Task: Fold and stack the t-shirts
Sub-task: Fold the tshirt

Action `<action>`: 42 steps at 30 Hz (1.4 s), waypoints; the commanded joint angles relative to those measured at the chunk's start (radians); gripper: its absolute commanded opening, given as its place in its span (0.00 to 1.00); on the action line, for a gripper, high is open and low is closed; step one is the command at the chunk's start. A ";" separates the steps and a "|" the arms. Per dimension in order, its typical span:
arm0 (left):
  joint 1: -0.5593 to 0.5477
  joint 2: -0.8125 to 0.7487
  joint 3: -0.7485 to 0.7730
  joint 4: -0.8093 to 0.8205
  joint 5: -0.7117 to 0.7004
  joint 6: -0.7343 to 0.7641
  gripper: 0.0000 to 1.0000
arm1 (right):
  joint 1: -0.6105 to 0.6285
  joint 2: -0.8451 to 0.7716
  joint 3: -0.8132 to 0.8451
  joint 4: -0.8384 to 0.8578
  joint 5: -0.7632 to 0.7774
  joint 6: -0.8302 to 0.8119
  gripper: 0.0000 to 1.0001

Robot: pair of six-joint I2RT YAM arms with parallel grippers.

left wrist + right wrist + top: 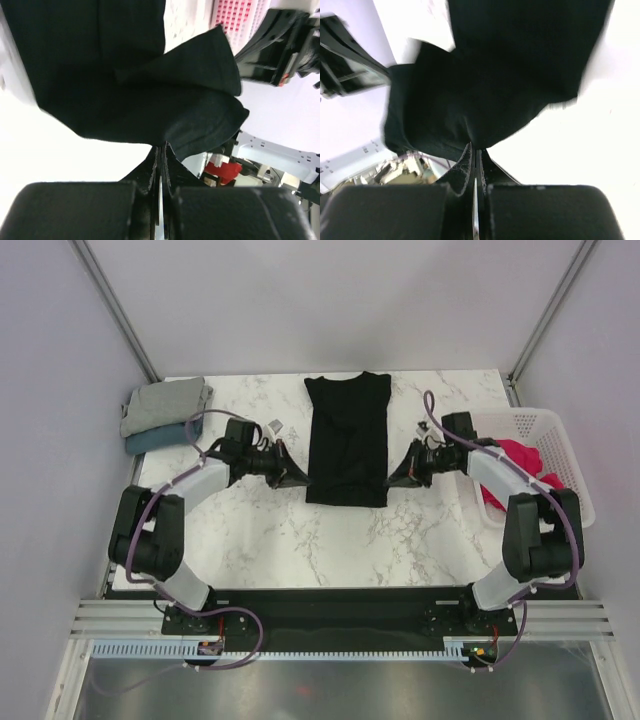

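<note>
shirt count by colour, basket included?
black t-shirt: 1, spread mid-table
grey t-shirt: 1, folded, far-left corner
dusty blue t-shirt: 1, under the grey one
pink-red t-shirt: 1, in the white basket
Total: 4

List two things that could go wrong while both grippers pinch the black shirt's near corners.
1. The left gripper and right gripper each pinch only a small bit of the black shirt at their tips; a corner could slip out during the fold.
2. Uneven arm travel could leave the fold skewed.
</note>
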 commanded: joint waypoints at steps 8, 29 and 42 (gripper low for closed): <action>0.045 0.363 0.427 -0.038 -0.002 0.152 0.02 | -0.037 0.309 0.452 0.130 0.007 -0.011 0.00; 0.060 0.738 0.904 -0.029 0.007 0.190 0.44 | -0.114 0.594 0.726 0.190 -0.005 -0.040 0.14; 0.071 0.371 0.421 -0.122 0.082 0.253 0.54 | -0.172 0.424 0.439 -0.099 -0.060 -0.338 0.48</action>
